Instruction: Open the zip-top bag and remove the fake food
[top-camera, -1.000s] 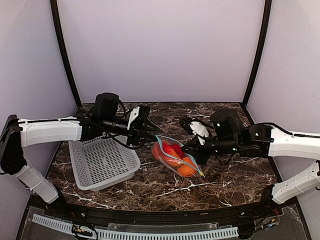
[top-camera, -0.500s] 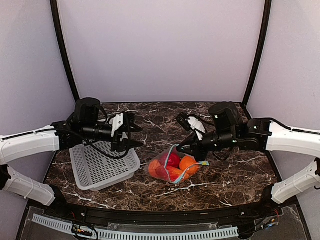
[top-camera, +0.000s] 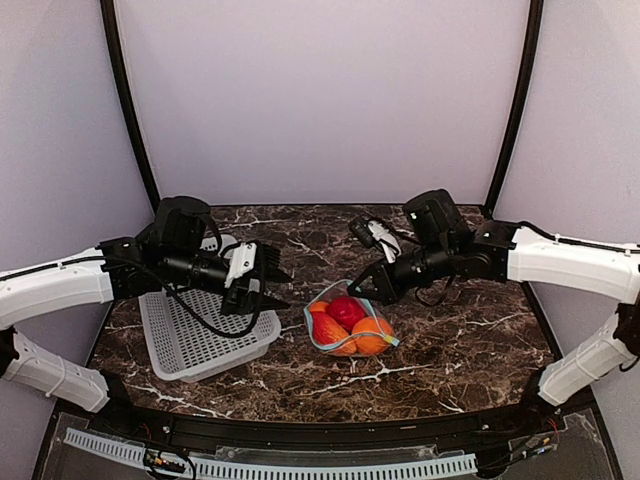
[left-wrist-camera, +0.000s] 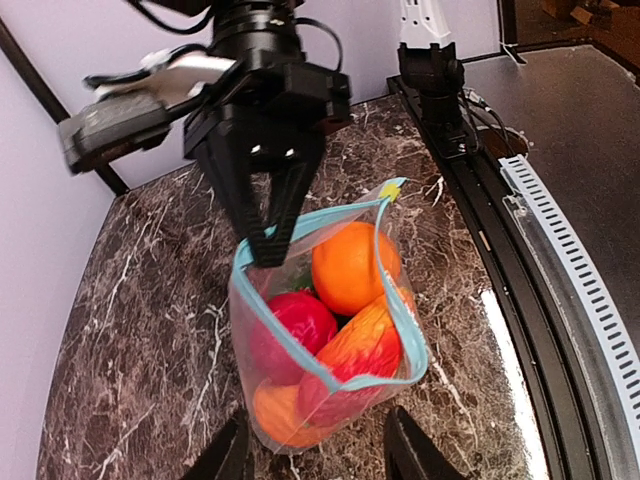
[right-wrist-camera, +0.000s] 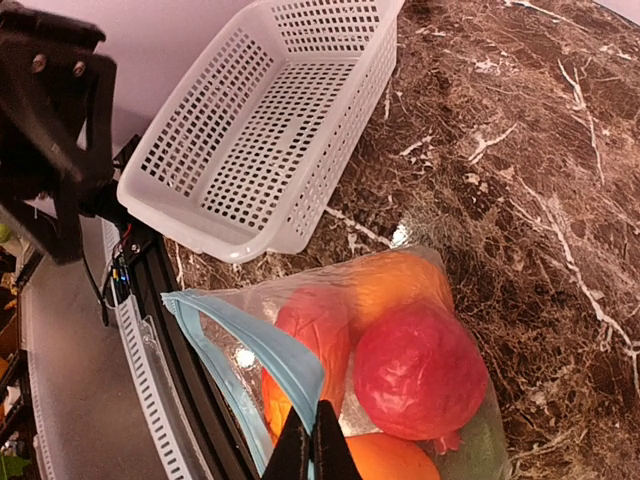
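The right tool (top-camera: 355, 290) is pinched shut on the far side of the light blue zip strip (left-wrist-camera: 405, 320), holding up one lip of the zip-top bag (top-camera: 348, 322). The bag rests on the table (top-camera: 450, 340), just right of the white basket (top-camera: 200, 330), with its mouth gaping. The left tool (top-camera: 275, 287) hangs over the basket's right rim with its fingers spread, holding nothing and aimed at the bag's mouth.

The fake food is all inside the bag: a round orange (left-wrist-camera: 350, 265), a round red piece (left-wrist-camera: 295, 325), an elongated red-orange one (left-wrist-camera: 355, 350) and a second orange (left-wrist-camera: 280, 415) low down. A dark green piece only peeks through.

The main risk is probably the single pinch. The strip is thin and slick, so a pull from the left tool could drag it free and the mouth would collapse. If the right tool lifts or tilts, the round pieces may spill and roll towards the table's near edge. The left tool's fingers could also clamp the crinkly film along with a piece, or simply shove the light bag away. The smooth round pieces look likely to squirt out of a two-finger grip.

No brand, label or lettering can be read on the bag, basket or tools. The strip ends in a plain yellow tab (left-wrist-camera: 390, 190).
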